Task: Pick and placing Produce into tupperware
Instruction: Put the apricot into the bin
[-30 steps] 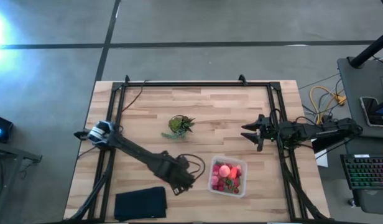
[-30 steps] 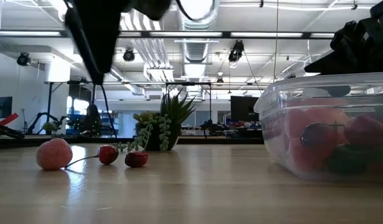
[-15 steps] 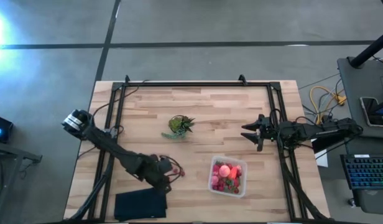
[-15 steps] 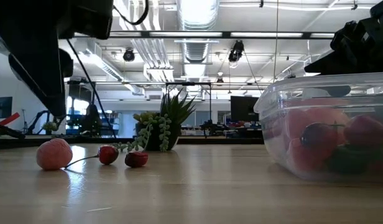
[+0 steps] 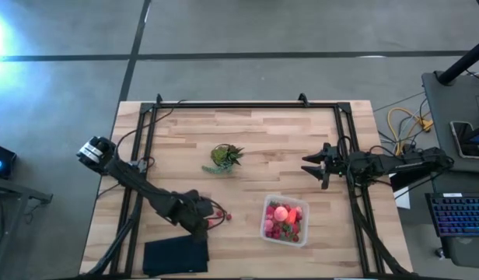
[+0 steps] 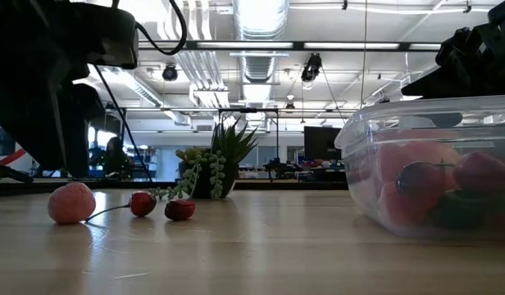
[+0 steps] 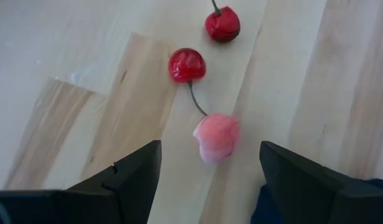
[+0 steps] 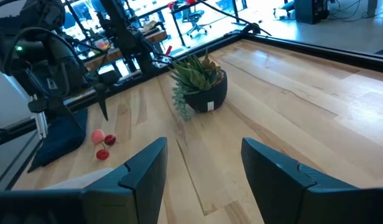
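Left gripper (image 7: 207,163) fingers wide over pink round berry (image 7: 216,137) near desk's front edge; next we descend, close, carry to clear plastic tupperware (image 5: 284,221).

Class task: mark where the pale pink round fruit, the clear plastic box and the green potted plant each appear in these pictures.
Pale pink round fruit (image 7: 216,137): left wrist view, middle of its body.
Clear plastic box (image 6: 416,111): low view, upper wall below the rim.
Green potted plant (image 8: 201,81): right wrist view, leafy top above the dark pot.
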### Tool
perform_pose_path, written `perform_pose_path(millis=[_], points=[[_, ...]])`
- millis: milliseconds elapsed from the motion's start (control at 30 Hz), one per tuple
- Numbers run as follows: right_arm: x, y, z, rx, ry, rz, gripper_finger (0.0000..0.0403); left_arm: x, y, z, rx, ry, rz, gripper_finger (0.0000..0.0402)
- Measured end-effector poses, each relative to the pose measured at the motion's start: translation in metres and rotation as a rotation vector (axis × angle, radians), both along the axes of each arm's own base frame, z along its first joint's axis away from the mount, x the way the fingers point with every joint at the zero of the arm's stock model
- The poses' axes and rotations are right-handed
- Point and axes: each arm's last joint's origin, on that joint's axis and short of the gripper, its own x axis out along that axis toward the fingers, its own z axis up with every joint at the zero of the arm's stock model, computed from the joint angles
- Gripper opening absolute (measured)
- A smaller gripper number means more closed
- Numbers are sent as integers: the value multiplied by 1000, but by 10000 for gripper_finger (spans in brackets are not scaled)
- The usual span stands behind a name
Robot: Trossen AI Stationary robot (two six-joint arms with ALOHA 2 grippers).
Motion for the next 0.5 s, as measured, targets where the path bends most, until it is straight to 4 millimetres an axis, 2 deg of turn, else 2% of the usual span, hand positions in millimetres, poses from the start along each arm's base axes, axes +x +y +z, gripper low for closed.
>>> perform_pose_path(millis=[500], points=[[0, 0, 0, 0, 0, 0, 199, 16, -10, -31, 12, 12, 1, 257]])
